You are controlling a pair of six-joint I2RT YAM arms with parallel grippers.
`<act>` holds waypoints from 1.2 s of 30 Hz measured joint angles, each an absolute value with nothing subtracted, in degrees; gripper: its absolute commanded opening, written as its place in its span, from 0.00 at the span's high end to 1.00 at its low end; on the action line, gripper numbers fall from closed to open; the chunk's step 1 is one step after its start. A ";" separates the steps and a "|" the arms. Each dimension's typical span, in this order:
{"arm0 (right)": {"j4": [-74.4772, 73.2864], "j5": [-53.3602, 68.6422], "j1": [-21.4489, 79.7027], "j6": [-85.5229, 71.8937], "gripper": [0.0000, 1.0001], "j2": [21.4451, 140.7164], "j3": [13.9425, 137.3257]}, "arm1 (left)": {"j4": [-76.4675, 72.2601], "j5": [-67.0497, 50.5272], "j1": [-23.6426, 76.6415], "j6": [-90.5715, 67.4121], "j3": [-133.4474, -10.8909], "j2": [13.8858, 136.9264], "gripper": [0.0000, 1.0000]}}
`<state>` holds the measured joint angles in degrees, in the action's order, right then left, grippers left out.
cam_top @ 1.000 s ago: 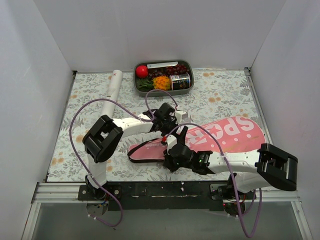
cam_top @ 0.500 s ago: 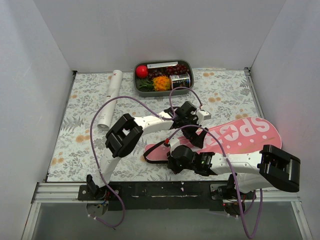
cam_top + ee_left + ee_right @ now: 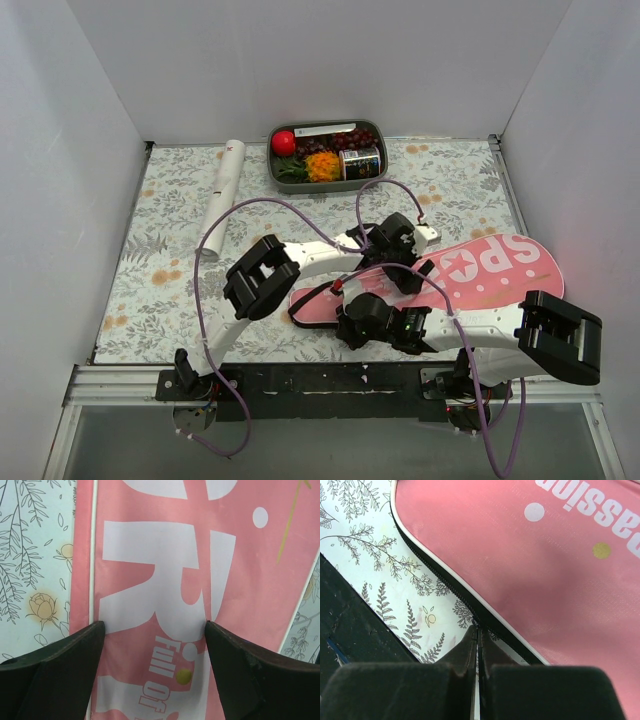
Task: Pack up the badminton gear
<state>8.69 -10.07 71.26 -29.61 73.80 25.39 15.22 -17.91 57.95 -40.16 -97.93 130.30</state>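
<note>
Right claw is seen closed tight at the bag's black zip edge, lower centre, probably for zipping; any hold cannot be told. The bag is laid flat on the worktop, long axis lower centre to mid right, wide end rightward. Left claw is spread wide above it, nothing held. The tube is left upper left.
</note>
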 measured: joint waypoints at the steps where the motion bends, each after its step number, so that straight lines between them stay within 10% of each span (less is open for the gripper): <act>1: 8.71 -10.07 71.26 -29.61 0.99 73.80 25.39 | 14.98 -17.02 58.04 -40.34 -97.93 130.39 0.29; 9: 8.95 -10.68 71.11 -30.17 0.99 73.97 25.28 | 14.96 -16.21 58.00 -43.31 -100.86 132.86 0.87; 14: 10.46 -10.81 72.44 -30.30 0.99 77.58 27.44 | 16.45 -16.71 57.98 -45.93 -103.28 134.37 0.98; 36: 11.88 -5.63 77.21 -30.06 0.99 83.46 32.75 | 5.30 -8.84 43.05 -66.32 -78.24 119.94 1.00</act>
<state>11.88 -5.63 77.21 -30.06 83.46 32.75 5.30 -8.84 43.05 -66.32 -78.24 119.94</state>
